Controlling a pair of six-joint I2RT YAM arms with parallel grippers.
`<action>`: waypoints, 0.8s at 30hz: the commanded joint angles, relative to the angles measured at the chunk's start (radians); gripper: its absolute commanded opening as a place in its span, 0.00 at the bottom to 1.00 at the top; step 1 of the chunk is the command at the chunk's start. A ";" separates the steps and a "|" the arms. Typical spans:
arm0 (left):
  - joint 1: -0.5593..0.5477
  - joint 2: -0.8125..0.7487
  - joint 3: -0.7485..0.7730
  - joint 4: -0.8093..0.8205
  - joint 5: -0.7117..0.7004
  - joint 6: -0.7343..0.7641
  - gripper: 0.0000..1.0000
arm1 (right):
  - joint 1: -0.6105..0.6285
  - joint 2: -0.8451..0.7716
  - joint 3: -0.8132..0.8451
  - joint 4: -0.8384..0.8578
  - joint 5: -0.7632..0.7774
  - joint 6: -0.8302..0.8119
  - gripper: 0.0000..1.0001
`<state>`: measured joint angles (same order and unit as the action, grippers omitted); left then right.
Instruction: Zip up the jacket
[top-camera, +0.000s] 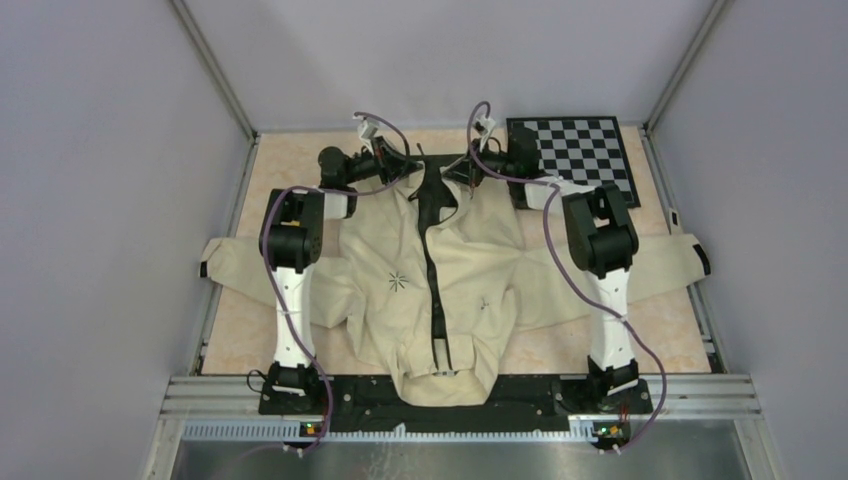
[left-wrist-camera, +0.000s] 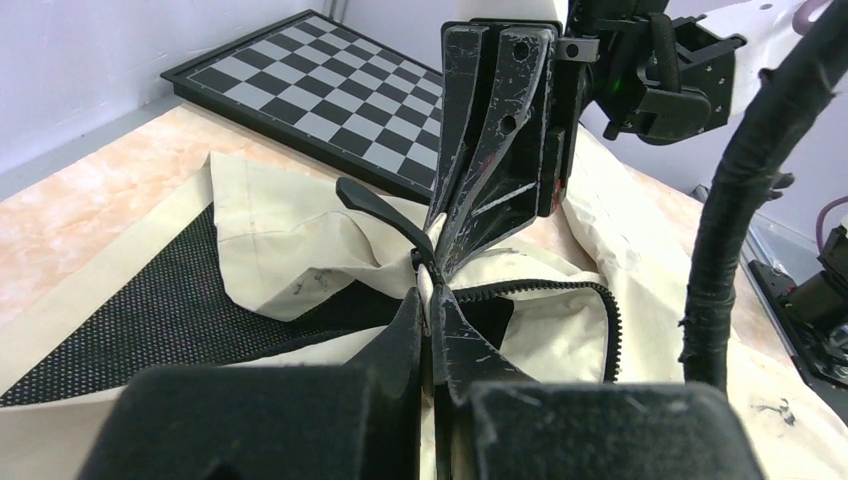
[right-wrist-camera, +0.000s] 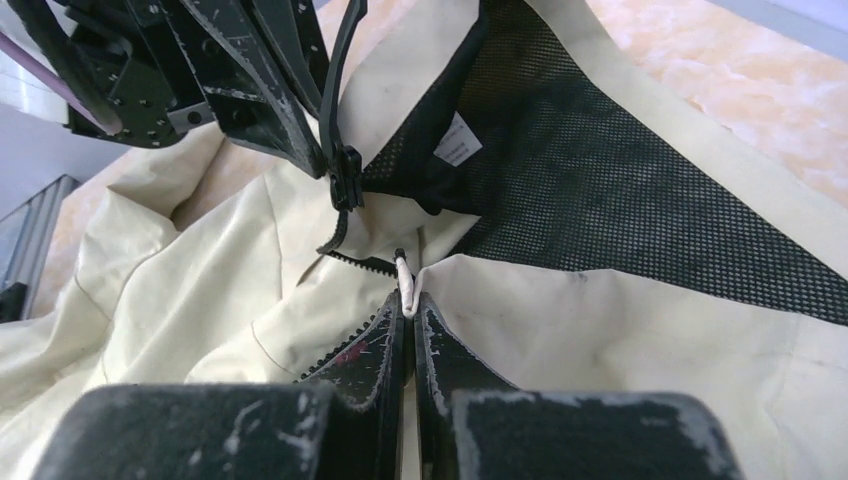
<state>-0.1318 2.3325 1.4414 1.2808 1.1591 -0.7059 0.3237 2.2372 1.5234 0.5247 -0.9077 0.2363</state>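
The cream jacket lies flat with its sleeves spread left and right. Its black zipper is open along the middle and gapes at the far end, where black mesh lining shows. Both grippers meet at that far end, tip to tip. My left gripper is shut on a cream fabric edge beside the zipper teeth. My right gripper is shut on the opposite cream edge. The slider with its long black pull sits between the two grippers' tips.
A black and white chessboard lies at the far right corner, just behind the right gripper; it also shows in the left wrist view. Grey walls close in the table on three sides. The arms' cables loop above the jacket.
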 joint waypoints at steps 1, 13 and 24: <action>-0.002 0.005 0.026 0.080 0.033 -0.038 0.00 | 0.004 0.024 0.059 0.077 -0.068 0.048 0.00; -0.003 0.040 0.070 0.085 0.059 -0.086 0.00 | 0.008 0.045 0.074 0.117 -0.135 0.081 0.00; -0.005 0.044 0.076 0.094 0.071 -0.101 0.00 | 0.013 0.053 0.095 0.086 -0.133 0.071 0.00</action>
<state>-0.1326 2.3802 1.4834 1.3174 1.2083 -0.7956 0.3271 2.2829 1.5600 0.5907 -1.0191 0.3233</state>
